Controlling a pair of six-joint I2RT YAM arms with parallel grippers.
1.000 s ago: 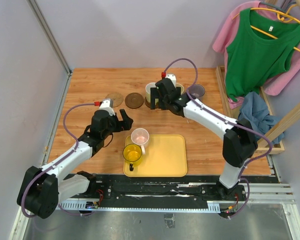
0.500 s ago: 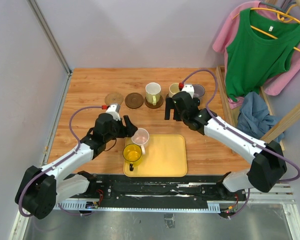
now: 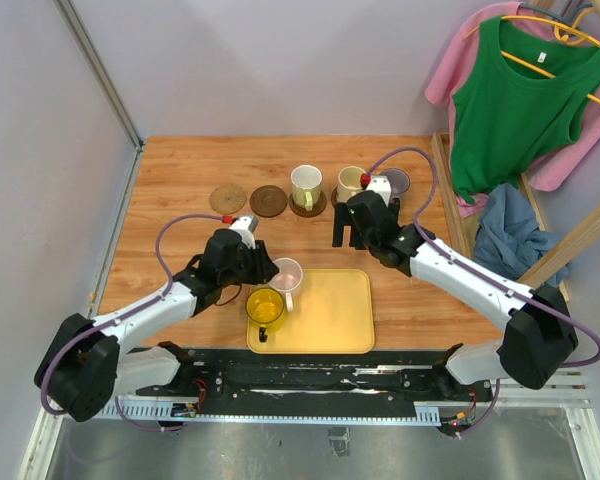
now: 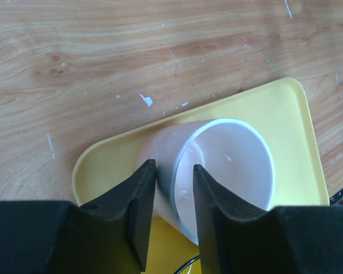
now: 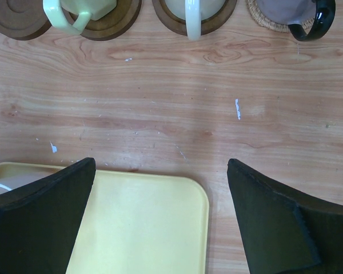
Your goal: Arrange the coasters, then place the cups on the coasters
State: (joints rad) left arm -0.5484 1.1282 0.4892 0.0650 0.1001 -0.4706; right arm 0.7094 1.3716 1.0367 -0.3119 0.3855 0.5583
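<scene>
A wooden table (image 3: 180, 170) is seen from above, with two black-and-white robot arms extending over it from its near edge. A yellow rectangular plastic tray (image 3: 330, 315) lies near the front centre. Two small handled mugs stand upright on the tray's left side. A translucent yellow mug (image 3: 266, 308) is the nearer one, and a pale pink mug (image 3: 285, 274) sits just beyond it at the far left corner. The left gripper (image 4: 174, 168) is at the pale pink mug. Its two black fingers (image 4: 138, 211) straddle the mug's wall, one outside and one inside the rim, with only a narrow gap between them. Whether they actually press on the wall cannot be told. A row of thin round coasters runs along the far part of the table. From the left come a tan coaster (image 3: 228, 198) and a dark brown coaster (image 3: 268, 201), both bare. Next a pale green-white mug (image 3: 306, 186) stands on a second dark brown coaster (image 5: 123, 17). A cream mug (image 3: 351, 181) stands on a third dark brown coaster (image 5: 170, 17), and a grey-purple mug (image 3: 394, 182) on a woven tan coaster (image 5: 260, 21). The right gripper (image 5: 160, 171) hovers above bare wood between that row and the tray, its jaws spread wide with nothing between them. Off the table at the far right hang a green sleeveless top (image 3: 515, 100) on a yellow hanger, a pink garment (image 3: 570, 160) and a blue cloth (image 3: 510, 230).
</scene>
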